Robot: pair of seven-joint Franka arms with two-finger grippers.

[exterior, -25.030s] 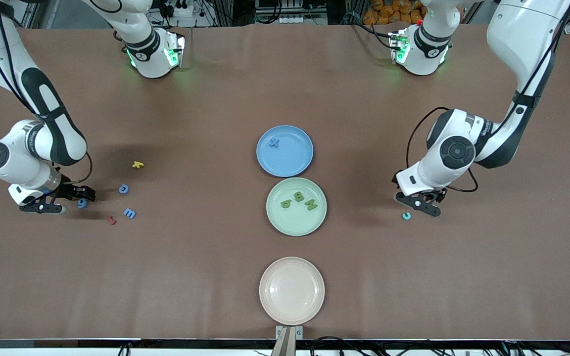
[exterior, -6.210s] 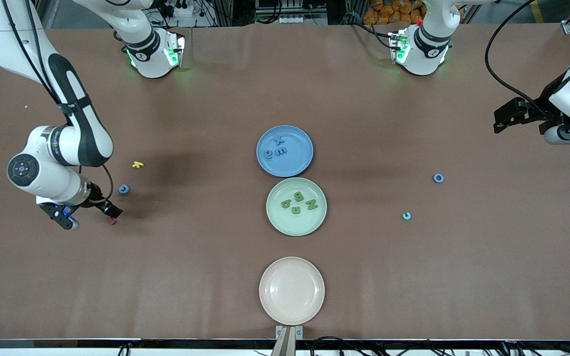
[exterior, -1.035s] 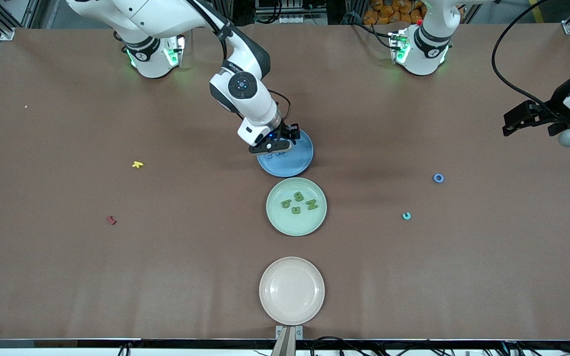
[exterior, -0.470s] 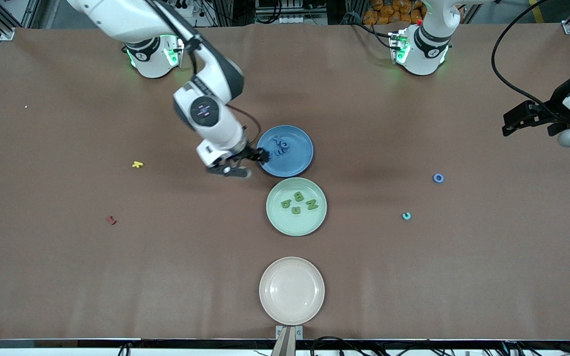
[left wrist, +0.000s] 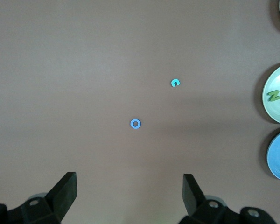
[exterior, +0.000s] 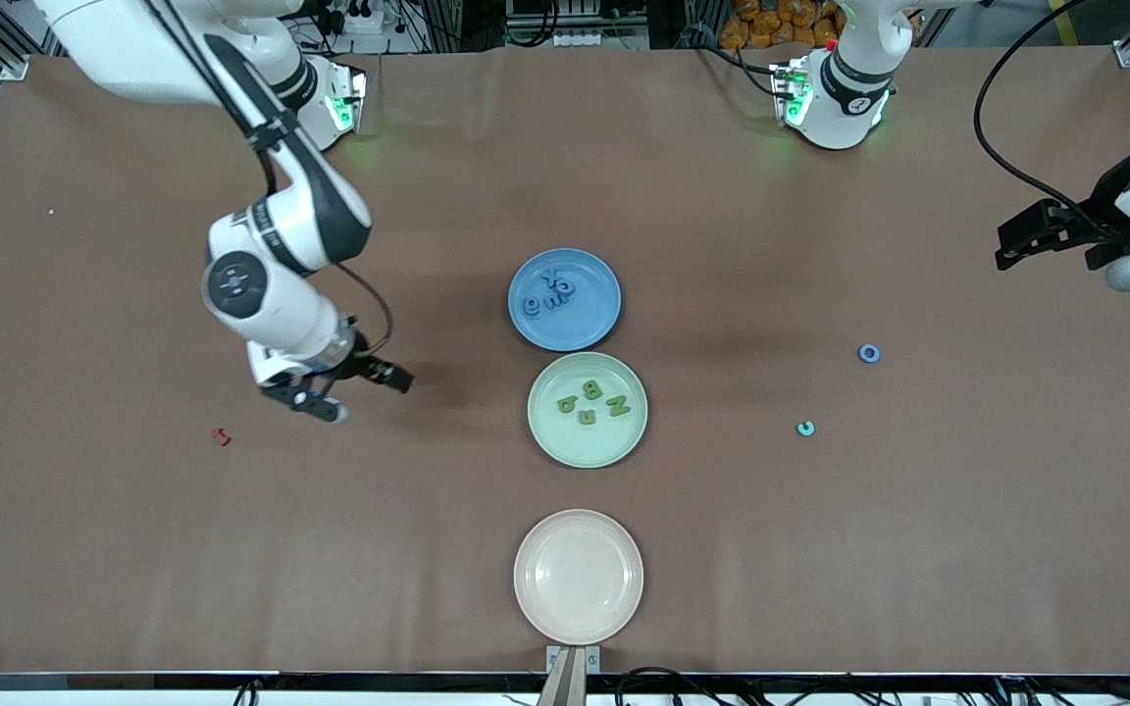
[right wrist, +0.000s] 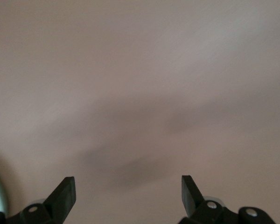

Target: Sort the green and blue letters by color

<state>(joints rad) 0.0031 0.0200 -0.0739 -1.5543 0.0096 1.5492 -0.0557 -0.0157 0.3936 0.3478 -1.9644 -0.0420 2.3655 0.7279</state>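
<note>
Right gripper (exterior: 361, 390): jaws spread wide and empty, hanging low over bare table toward the right arm's end, between the dark red letter (exterior: 221, 436) and the green plate (exterior: 588, 453). Its wrist view shows nothing but brown cloth between the fingers.

Left gripper (exterior: 1051, 238): fingers parked well apart too, nothing in them, up over the left arm's end of the table. This arm waits.

Blue plate (exterior: 592, 328): four blue letters (exterior: 550, 292) bunched together on it.

Green plate: four olive green letters (exterior: 591, 401) lying on it, just nearer the front camera than the blue plate.

Cream plate (exterior: 578, 619): nearest the camera of the three.

Loose blue ring (exterior: 869, 353): a blue O, I'd say, flat on the cloth toward the left arm's end, well apart from the plates; in the left wrist view the ring (left wrist: 136, 123) sits straight out ahead of the open jaws.

Teal letter (exterior: 805, 428): a small C shape near the ring, a bit nearer the camera; its colour reads between blue and green, so I can't call its plate.

Key relation: the ring lies on the left arm's side, clearly closer to the left gripper than to the right one. A ring has no long axis, so any jaw angle should suit.

Likely next: the left gripper looks best placed to drop onto the ring.
</note>
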